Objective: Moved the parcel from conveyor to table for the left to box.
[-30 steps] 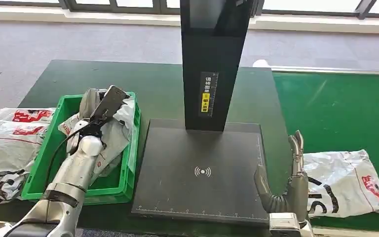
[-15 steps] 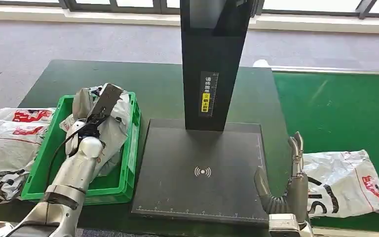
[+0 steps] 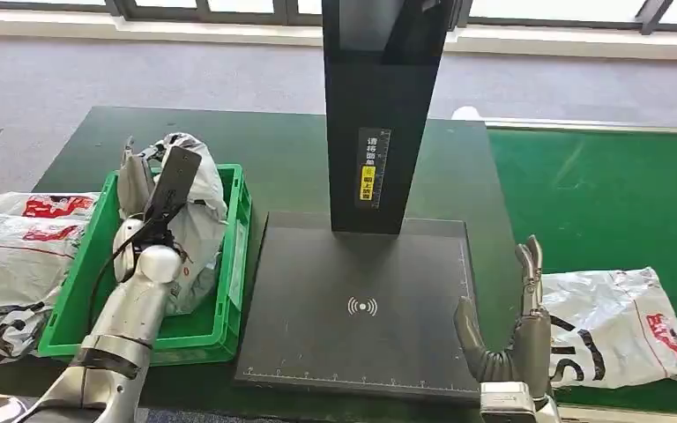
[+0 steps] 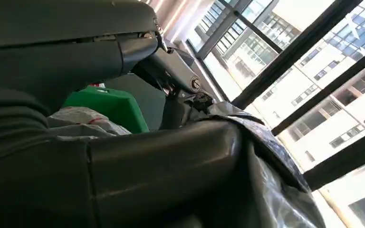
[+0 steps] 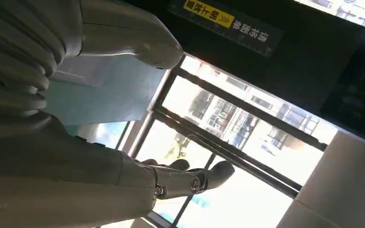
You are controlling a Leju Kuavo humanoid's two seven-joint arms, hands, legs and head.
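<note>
Parcel (image 3: 196,207), a soft, crinkly grey poly bag that looks light and slippery, hangs bunched in the left hand (image 3: 154,189) over the green crate (image 3: 229,291), while the right hand (image 3: 516,330) stands open, fingers spread, at the scanner base's (image 3: 361,308) near right corner.

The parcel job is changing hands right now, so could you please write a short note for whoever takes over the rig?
Left robot hand: grips a grey parcel, raised over the far end of the green box; its lower part hangs inside the box.
Right robot hand: open, fingers upright, holding nothing, at the near right corner of the black scanner base.
Another parcel lies on the green conveyor, beside the right robot hand. More parcels lie left of the box.
Done: one parcel reached the left robot hand.
Left: release it into the box; fetch the conveyor parcel.
</note>
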